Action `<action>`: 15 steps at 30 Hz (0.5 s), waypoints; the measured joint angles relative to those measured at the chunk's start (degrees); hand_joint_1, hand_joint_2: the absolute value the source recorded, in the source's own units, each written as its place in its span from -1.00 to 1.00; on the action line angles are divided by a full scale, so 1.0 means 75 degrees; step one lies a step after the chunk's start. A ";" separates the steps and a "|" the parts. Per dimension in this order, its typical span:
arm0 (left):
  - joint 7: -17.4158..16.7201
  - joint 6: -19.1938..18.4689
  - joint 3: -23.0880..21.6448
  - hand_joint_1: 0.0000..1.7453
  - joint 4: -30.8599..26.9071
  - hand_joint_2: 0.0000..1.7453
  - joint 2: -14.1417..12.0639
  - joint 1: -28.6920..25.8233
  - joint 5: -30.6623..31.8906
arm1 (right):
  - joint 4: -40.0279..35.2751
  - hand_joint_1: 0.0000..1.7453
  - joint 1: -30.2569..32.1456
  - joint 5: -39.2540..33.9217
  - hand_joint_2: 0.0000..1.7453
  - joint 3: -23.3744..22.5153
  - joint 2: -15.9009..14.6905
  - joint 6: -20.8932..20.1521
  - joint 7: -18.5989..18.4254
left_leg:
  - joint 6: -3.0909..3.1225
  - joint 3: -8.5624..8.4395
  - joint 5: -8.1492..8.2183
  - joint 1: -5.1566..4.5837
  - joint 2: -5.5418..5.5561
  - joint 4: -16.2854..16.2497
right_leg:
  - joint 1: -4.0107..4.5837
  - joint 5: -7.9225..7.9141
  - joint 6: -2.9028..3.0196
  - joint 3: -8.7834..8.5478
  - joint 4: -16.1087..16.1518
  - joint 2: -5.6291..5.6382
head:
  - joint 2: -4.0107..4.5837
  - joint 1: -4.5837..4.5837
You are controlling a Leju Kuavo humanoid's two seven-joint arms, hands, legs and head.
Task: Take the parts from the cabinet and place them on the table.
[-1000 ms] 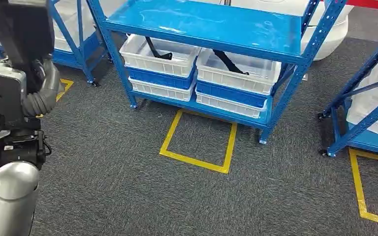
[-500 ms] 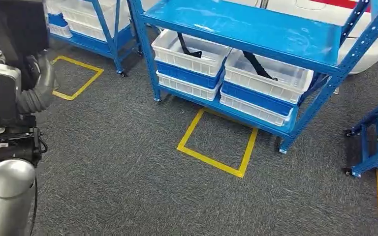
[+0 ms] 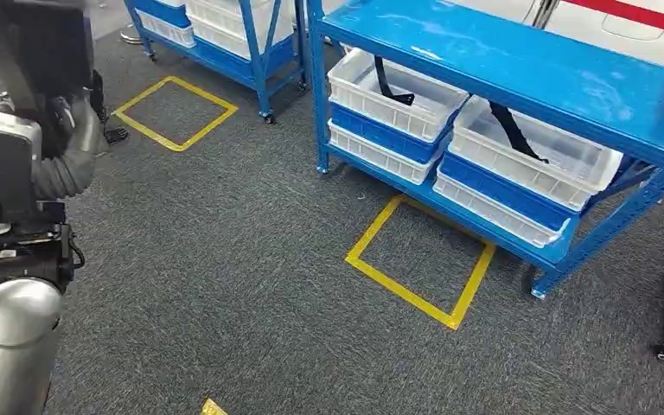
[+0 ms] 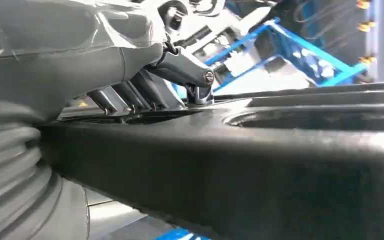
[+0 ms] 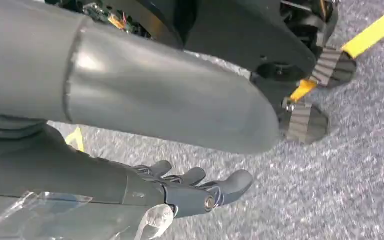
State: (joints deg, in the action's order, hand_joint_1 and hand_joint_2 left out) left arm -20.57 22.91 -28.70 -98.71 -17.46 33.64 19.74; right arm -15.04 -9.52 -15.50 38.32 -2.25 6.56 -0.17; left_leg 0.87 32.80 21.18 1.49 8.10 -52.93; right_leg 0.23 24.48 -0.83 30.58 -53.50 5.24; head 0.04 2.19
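Black and moulded, the part [image 3: 30, 47] is already off the cabinet: the left hand [image 3: 65, 151] grips it and carries it high at the head view's upper left corner. In the left wrist view it [image 4: 260, 165] runs as a long dark bar with a recessed opening, the fingers [image 4: 145, 90] lying along one face and the thumb pressing on the opposite side. It looks like rigid plastic or composite, probably light for its length and smooth enough to slide, so a grip nearer its middle would likely steady it better than one at an end. The right hand [image 5: 190, 187] hangs over the grey carpet, empty, its fingers loosely apart. Beyond, more black parts [image 3: 393, 82] lie in the white bins [image 3: 372, 104] on the lower shelf of the blue cabinet [image 3: 501, 65], with a yellow tape square [image 3: 419, 259] on the floor before it.
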 joint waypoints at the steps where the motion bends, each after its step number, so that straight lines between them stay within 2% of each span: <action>1: -0.0006 -0.0027 -0.0015 1.00 0.0003 1.00 0.0003 -0.0018 0.0000 | 0.0000 -1.00 0.0002 0.0000 -1.00 0.0003 0.0003 -0.0026 -0.0003 | -0.0054 0.0026 -0.0034 0.0020 0.0108 0.0013 | 0.0012 -0.0007 0.0008 -0.0006 0.0011 -0.0109 | 0.0000 0.0003; 2: -0.0009 -0.0038 -0.0029 1.00 0.0000 1.00 -0.0006 -0.0012 0.0003 | -0.0003 -1.00 -0.0005 0.0000 -1.00 0.0003 0.0035 -0.0029 0.0000 | -0.0100 0.0051 -0.0050 -0.0032 0.0214 0.0019 | -0.0044 -0.0045 0.0046 -0.0036 0.0087 -0.0235 | 0.0000 0.0005; 3: -0.0026 -0.0044 -0.0026 1.00 0.0006 1.00 -0.0014 -0.0021 0.0017 | -0.0003 -1.00 0.0006 -0.0009 -1.00 0.0003 0.0058 -0.0044 0.0003 | -0.0091 0.0145 0.0114 -0.0072 -0.0280 -0.0173 | -0.0080 -0.0094 0.0073 -0.0080 0.0157 -0.0386 | 0.0000 0.0003; 4: -0.0059 -0.0085 -0.0044 1.00 0.0017 1.00 -0.0015 0.0011 0.0020 | -0.0003 -1.00 0.0058 -0.0012 -1.00 0.0000 0.0058 -0.0053 0.0017 | -0.0121 0.0384 0.0428 -0.0051 -0.0677 -0.0674 | -0.0087 -0.0090 0.0123 -0.0070 0.0164 -0.0509 | 0.0000 0.0052; 5: -0.0064 -0.0094 -0.0050 1.00 0.0017 1.00 -0.0015 0.0007 0.0040 | 0.0000 -1.00 0.0074 -0.0006 -1.00 0.0003 0.0056 -0.0056 0.0017 | -0.0144 0.0634 0.0666 -0.0048 -0.0841 -0.1195 | -0.0077 -0.0089 0.0122 -0.0069 0.0164 -0.0608 | 0.0000 0.0055; 6: -0.0126 -0.0088 -0.0067 1.00 0.0020 1.00 -0.0017 -0.0036 0.0055 | 0.0000 -1.00 0.0089 -0.0009 -1.00 0.0003 0.0082 -0.0096 0.0026 | -0.0199 0.1049 0.1009 -0.0012 -0.0940 -0.2062 | -0.0072 -0.0084 0.0126 -0.0059 0.0164 -0.0756 | 0.0000 0.0055; 7: -0.0190 -0.0071 -0.0067 1.00 0.0020 1.00 -0.0017 -0.0081 0.0055 | 0.0000 -1.00 0.0102 -0.0009 -1.00 0.0003 0.0096 -0.0137 0.0035 | -0.0241 0.1305 0.1187 0.0019 -0.0952 -0.2615 | -0.0072 -0.0083 0.0123 -0.0048 0.0163 -0.0874 | 0.0000 0.0058; 8: -0.0219 -0.0047 -0.0064 1.00 0.0020 1.00 -0.0020 -0.0116 0.0052 | 0.0000 -1.00 0.0113 -0.0009 -1.00 0.0003 0.0096 -0.0155 0.0038 | -0.0263 0.1380 0.1197 0.0043 -0.0954 -0.2791 | -0.0076 -0.0080 0.0118 -0.0044 0.0163 -0.0965 | 0.0000 0.0055; 9: -0.0239 -0.0012 -0.0061 1.00 0.0029 1.00 -0.0026 -0.0176 0.0041 | 0.0000 -1.00 0.0121 -0.0009 -1.00 0.0003 0.0116 -0.0160 0.0040 | -0.0305 0.1247 0.1015 0.0085 -0.0972 -0.2539 | -0.0084 -0.0071 0.0102 -0.0049 0.0162 -0.1097 | 0.0000 0.0055; 10: -0.0248 -0.0004 -0.0061 1.00 0.0029 1.00 -0.0029 -0.0192 0.0038 | 0.0000 -1.00 0.0121 -0.0009 -1.00 0.0003 0.0149 -0.0160 0.0044 | -0.0340 0.0951 0.0766 0.0112 -0.1012 -0.2022 | -0.0093 -0.0060 0.0079 -0.0055 0.0157 -0.1192 | 0.0000 0.0055; 11: -0.0254 0.0005 -0.0061 1.00 0.0029 1.00 -0.0029 -0.0192 0.0038 | 0.0000 -1.00 0.0120 -0.0009 -1.00 0.0003 0.0158 -0.0160 0.0046 | -0.0370 0.0575 0.0483 0.0134 -0.1093 -0.1329 | -0.0106 -0.0044 0.0043 -0.0064 0.0144 -0.1277 | 0.0000 0.0055; 12: -0.0254 0.0014 -0.0052 1.00 0.0029 1.00 -0.0029 -0.0182 0.0041 | 0.0000 -1.00 0.0120 -0.0009 -1.00 0.0003 0.0169 -0.0160 0.0046 | -0.0436 -0.0026 0.0109 0.0164 -0.1405 -0.0281 | -0.0122 0.0000 -0.0028 -0.0076 0.0092 -0.1381 | 0.0000 0.0058; 13: -0.0254 0.0011 -0.0052 1.00 0.0032 1.00 -0.0029 -0.0200 0.0043 | 0.0000 -1.00 0.0122 -0.0012 -1.00 0.0003 0.0166 -0.0166 0.0046 | -0.0427 -0.0084 0.0193 0.0139 -0.1625 -0.0083 | -0.0113 0.0024 -0.0082 -0.0081 0.0071 -0.1439 | 0.0000 0.0055; 14: -0.0292 -0.0007 -0.0055 1.00 0.0032 1.00 -0.0032 -0.0217 0.0055 | 0.0006 -1.00 0.0125 -0.0012 -1.00 0.0003 0.0093 -0.0169 0.0041 | -0.0415 -0.0048 0.0107 0.0080 -0.1626 -0.0108 | -0.0040 0.0046 -0.0150 -0.0075 0.0041 -0.1475 | 0.0000 0.0046; 15: -0.0344 -0.0160 -0.0055 1.00 0.0038 1.00 -0.0050 -0.0237 0.0087 | 0.0003 -1.00 0.0133 -0.0003 -1.00 0.0006 0.0155 -0.0222 0.0046 | -0.0235 -0.0016 0.0124 0.0066 -0.1497 -0.0173 | -0.0047 0.0058 -0.0221 -0.0063 0.0021 -0.1516 | 0.0000 0.0046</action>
State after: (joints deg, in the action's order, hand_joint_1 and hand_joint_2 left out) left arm -23.15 21.71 -29.11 -98.42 -17.84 31.86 20.39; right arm -15.02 -8.53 -15.52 38.36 -1.09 4.89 0.17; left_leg -0.89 32.68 22.11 1.99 -3.12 -54.23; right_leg -0.12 24.91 -2.48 30.11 -53.34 -6.13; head 0.04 2.54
